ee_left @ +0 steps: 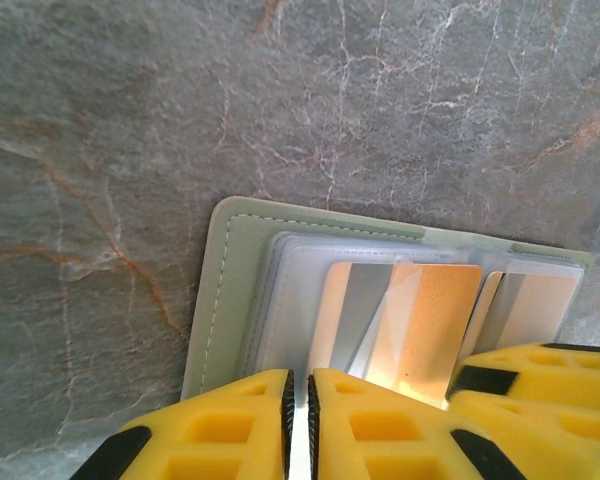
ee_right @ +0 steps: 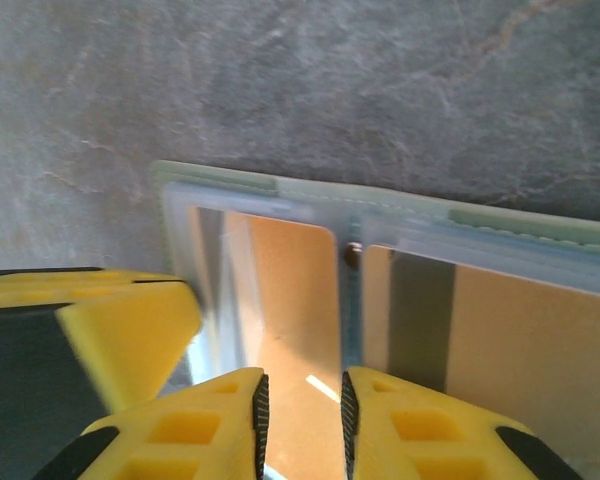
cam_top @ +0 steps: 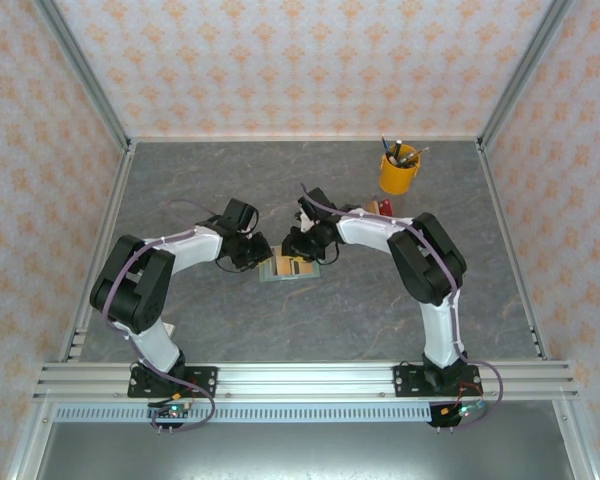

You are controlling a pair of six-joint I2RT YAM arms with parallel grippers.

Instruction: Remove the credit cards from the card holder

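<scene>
Pinching with left gripper [ee_left: 300,395], fingers pressed almost together, near edge of card holder [ee_left: 230,290]. Holding right gripper [ee_right: 300,390] slightly parted over orange credit cards [ee_right: 290,290] sitting in pockets; unable to tell if gripping. Lying open at middle of table [cam_top: 360,310]; leaving yellow cup [cam_top: 399,175] well apart.

Probably robotics lab booth: aluminium frame [cam_top: 85,72], patterned wall panels [cam_top: 300,60], grey stone-look tabletop [cam_top: 230,180], mounting rail [cam_top: 300,380].

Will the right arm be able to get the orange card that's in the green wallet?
Probably yes. The right gripper is right at the orange card in the open card holder, with only clear plastic between them. A clear pocket seems to cover the card, so sliding it out may be fiddly.
</scene>
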